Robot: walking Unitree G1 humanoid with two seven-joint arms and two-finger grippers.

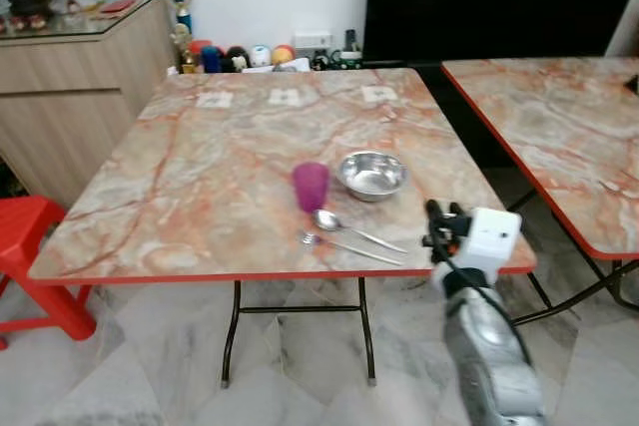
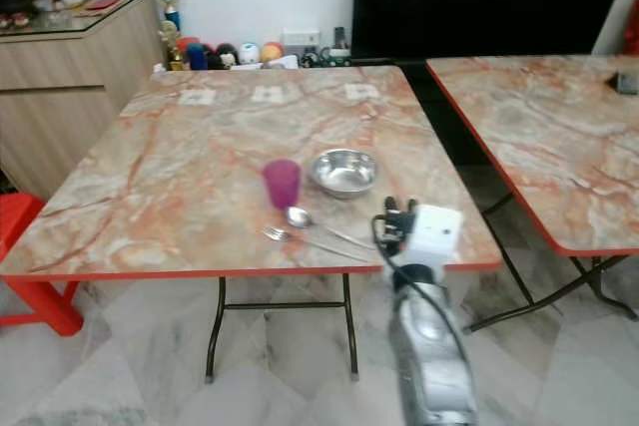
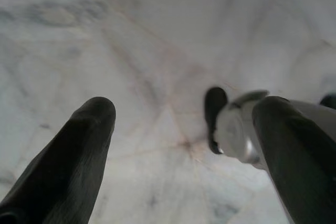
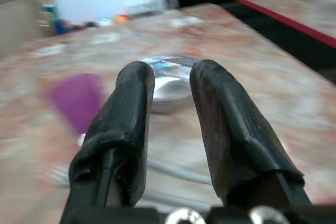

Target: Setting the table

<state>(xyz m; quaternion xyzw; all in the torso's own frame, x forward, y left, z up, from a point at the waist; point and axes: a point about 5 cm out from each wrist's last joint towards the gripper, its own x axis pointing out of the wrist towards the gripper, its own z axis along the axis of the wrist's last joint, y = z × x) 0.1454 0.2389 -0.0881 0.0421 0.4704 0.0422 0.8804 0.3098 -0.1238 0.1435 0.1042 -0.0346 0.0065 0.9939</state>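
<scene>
Right gripper, lower right of frame, over near table edge, fingers slightly parted, empty. Left gripper spread wide above pale marble floor. Centre: purple cup, steel bowl, spoon, fork on red-rimmed marble-pattern table. Three paper labels at far edge, writing unreadable. Second table cut off at right; red stool cut off at left.
</scene>
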